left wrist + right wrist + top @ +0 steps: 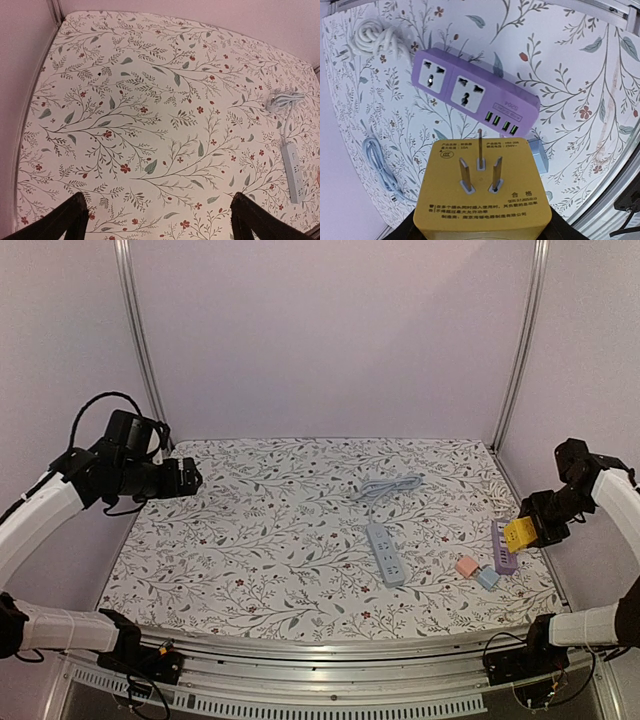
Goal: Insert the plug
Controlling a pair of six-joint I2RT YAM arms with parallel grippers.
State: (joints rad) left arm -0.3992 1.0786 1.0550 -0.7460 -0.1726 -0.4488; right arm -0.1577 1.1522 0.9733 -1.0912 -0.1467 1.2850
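My right gripper [524, 532] is shut on a yellow three-prong plug [482, 192], its prongs pointing towards the right wrist camera. It hangs above a purple power strip [475, 92] with two sockets and several USB ports, which lies at the table's right edge [504, 548]. My left gripper [190, 480] is open and empty, high over the far left of the table; its dark fingertips [70, 220] show at the bottom of the left wrist view.
A light blue power strip [385, 553] with a coiled cord [385, 485] lies mid-table, also in the left wrist view [294, 172]. A pink cube [466, 566] and a blue cube [487, 578] sit by the purple strip. A white cord coil [372, 35] lies behind it.
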